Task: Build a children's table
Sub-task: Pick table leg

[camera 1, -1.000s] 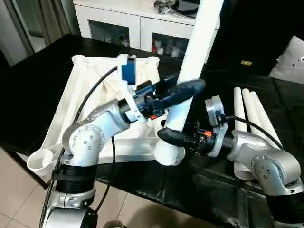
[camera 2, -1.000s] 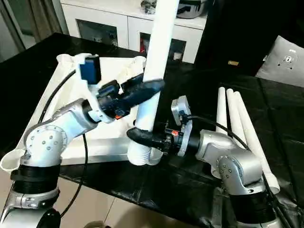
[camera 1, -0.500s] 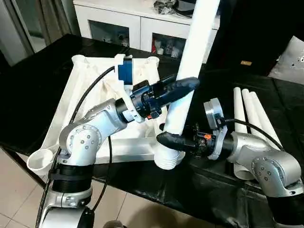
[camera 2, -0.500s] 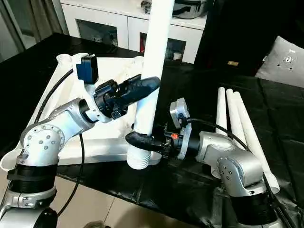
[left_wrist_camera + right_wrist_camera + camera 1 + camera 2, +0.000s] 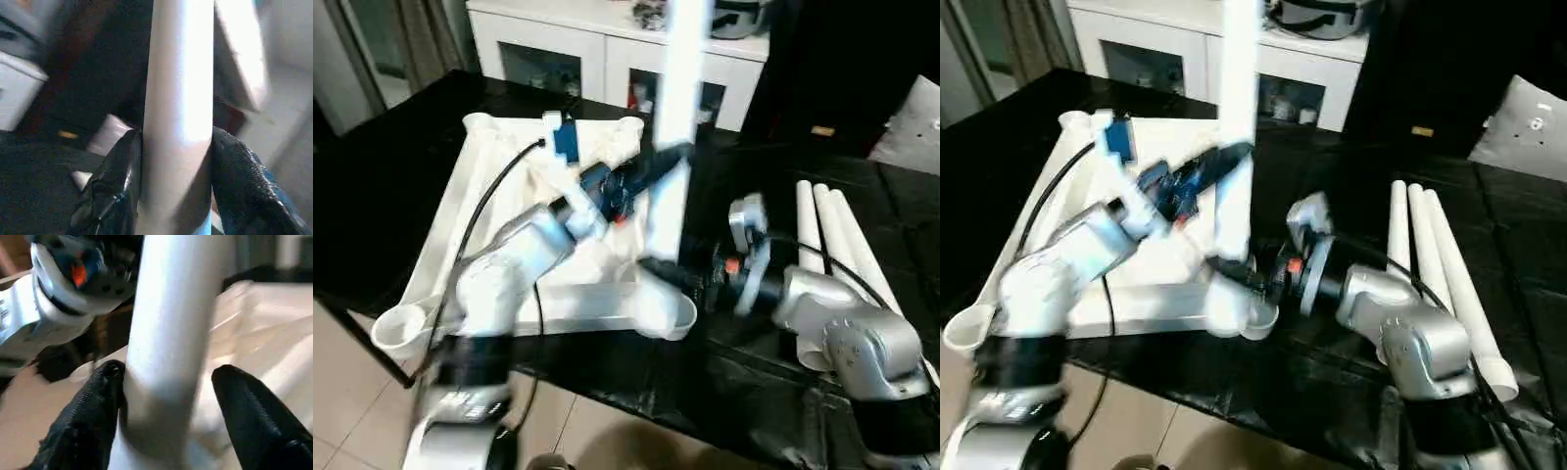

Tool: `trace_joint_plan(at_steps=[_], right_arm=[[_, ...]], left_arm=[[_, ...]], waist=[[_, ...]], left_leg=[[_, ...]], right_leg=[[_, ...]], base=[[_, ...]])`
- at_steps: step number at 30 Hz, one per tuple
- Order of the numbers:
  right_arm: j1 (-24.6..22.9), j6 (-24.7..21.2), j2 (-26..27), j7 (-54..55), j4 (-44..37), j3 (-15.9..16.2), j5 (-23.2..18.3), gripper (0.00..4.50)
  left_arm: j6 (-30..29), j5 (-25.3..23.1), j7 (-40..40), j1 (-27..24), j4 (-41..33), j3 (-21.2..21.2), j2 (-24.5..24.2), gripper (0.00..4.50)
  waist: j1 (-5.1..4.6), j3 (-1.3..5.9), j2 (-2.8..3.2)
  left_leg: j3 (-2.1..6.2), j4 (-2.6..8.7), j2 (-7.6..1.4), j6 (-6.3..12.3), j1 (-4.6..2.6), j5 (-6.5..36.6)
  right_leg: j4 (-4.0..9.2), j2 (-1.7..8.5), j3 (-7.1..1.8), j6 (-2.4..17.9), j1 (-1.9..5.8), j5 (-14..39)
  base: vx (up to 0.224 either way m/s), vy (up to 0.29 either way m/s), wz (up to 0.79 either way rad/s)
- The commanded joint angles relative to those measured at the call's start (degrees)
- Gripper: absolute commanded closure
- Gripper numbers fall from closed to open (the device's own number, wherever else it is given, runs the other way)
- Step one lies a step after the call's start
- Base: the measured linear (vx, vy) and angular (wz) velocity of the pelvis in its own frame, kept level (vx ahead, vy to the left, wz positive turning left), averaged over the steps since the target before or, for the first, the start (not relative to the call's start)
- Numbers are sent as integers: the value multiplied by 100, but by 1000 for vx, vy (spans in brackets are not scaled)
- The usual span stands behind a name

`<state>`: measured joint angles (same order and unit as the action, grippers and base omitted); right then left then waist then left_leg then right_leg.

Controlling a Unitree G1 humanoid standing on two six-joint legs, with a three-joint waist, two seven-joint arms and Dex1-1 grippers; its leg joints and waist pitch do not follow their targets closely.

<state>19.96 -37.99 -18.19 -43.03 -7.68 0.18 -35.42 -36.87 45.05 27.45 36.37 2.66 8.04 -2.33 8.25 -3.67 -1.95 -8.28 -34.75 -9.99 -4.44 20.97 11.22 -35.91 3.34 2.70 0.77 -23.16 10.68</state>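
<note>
- Since earlier, leg point(image 5: 674, 127) swung upright over tabletop point(image 5: 509, 196) corner socket point(image 5: 668, 311);
- left tool point(image 5: 173, 196) clasped it; right tool point(image 5: 168, 401) flanked it loosely;
- misalignment could jam it.

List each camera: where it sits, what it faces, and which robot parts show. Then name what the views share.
Left eye: head, looking down at the upside-down tabletop and spare legs; both silver forearms show.
Right eye: same scene, slightly offset.
Left wrist: along the left end effector, both fingers against the upright leg.
Right wrist: along the right end effector, its fingers flanking the leg's base, one with a gap.
Shared: all show that upright leg.
</note>
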Motion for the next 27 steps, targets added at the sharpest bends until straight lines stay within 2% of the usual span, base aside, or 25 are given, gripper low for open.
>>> trace_joint_plan(at_steps=[1, 2, 3, 4, 5, 6, 8, 9, 10, 12, 14, 16, 19, 21, 24, 27], right_arm=[[107, 163, 173, 456, 41, -466, -115, 112], [107, 163, 173, 456, 41, -466, -115, 97], [178, 33, 288, 675, 90, -725, -388, 97], [257, -290, 384, 920, 135, -1051, -871, 79], [261, -351, 421, 964, 114, -1158, -1058, 79], [240, -365, 438, 957, 62, -1220, -1194, 68], [184, -369, 452, 901, -49, -1259, -1301, 53], [170, -384, 456, 890, -79, -1252, -1269, 53], [109, -381, 394, 826, -175, -1087, -983, 31], [86, -381, 352, 809, -211, -964, -802, 23], [90, -405, 293, 876, -232, -794, -597, 17], [158, -458, 145, 1103, -221, -446, -344, 17], [181, -471, 99, 1109, -205, -274, -328, 17], [184, -507, 88, 1038, -197, -220, -353, 13], [197, -503, 21, 852, -170, -38, -164, 13], [279, -535, -72, 616, -100, 133, -106, 13]], left_arm=[[139, -98, -535, 196, 34, 253, 77, 273], [139, -98, -535, 196, 34, 253, 77, 273], [158, -119, -739, 235, 38, 334, 113, 273], [171, -161, -929, 254, 3, 389, 145, 273], [175, -186, -969, 251, -31, 387, 146, 273], [169, -207, -1001, 244, -84, 378, 143, 273], [143, -198, -1053, 231, -180, 366, 151, 273], [156, -223, -1090, 231, -208, 350, 155, 273], [165, -326, -1170, 226, -285, 275, 141, 273], [171, -417, -1190, 215, -336, 202, 114, 273], [168, -513, -1209, 203, -406, 106, 84, 273], [154, -624, -1217, 181, -553, -80, 49, 273], [170, -805, -1051, 137, -687, -358, -52, 273], [169, -832, -972, 120, -742, -455, -63, 273], [182, -879, -754, 74, -879, -646, -119, 273], [166, -952, -344, -24, -1091, -987, -291, 273]], waist=[[-1, 422, -63], [2, 425, -59], [-8, 425, -87], [-12, 434, -80], [-14, 433, -92], [-5, 429, -103], [5, 432, -80], [-6, 430, -99], [-6, 429, -135], [-1, 422, -113], [-4, 411, -134], [-9, 408, -141], [-14, 402, -149], [-15, 403, -168], [-8, 403, -164], [-17, 400, -172]], left_leg=[[-4, 379, -205, -3, 6, 444], [-4, 378, -209, -8, 10, 434], [-5, 378, -198, -4, 19, 407], [-2, 369, -194, 57, 2, 341], [-3, 367, -200, 71, 0, 338], [-13, 367, -199, 88, 0, 330], [-12, 368, -211, 102, 1, 299], [-13, 372, -212, 97, 8, 282], [-13, 376, -216, 82, 15, 264], [-9, 380, -214, 47, 17, 267], [-10, 394, -213, -8, 11, 359], [-1, 405, -220, -109, -3, 406], [1, 413, -224, -140, -4, 555], [-3, 410, -222, -129, -3, 553], [-3, 407, -222, -126, 15, 485], [-5, 409, -223, -106, 8, 480]], right_leg=[[448, 419, -235, 674, 355, 1197], [437, 430, -238, 687, 356, 1186], [437, 424, -231, 685, 366, 1184], [411, 421, -231, 748, 359, 1101], [423, 421, -226, 738, 352, 1124], [430, 414, -226, 710, 351, 1136], [421, 418, -226, 692, 343, 1061], [424, 415, -222, 707, 343, 1013], [423, 415, -220, 700, 353, 986], [422, 419, -226, 634, 351, 1028], [455, 428, -228, 551, 347, 1248], [460, 424, -228, 511, 340, 1337], [464, 433, -237, 460, 330, 1435], [467, 433, -238, 445, 331, 1427], [450, 429, -240, 488, 334, 1297], [448, 425, -243, 489, 330, 1258]], base=[[0, 0, 0], [0, 0, 0], [0, 0, 0], [0, 0, 0], [0, 0, 0], [0, 0, 0], [0, 0, 0], [0, 0, 0], [0, 0, 0], [0, 0, 0], [0, 0, 0], [0, 0, 0], [0, 0, 0], [0, 0, 0], [0, 0, 0], [0, 0, 0]])
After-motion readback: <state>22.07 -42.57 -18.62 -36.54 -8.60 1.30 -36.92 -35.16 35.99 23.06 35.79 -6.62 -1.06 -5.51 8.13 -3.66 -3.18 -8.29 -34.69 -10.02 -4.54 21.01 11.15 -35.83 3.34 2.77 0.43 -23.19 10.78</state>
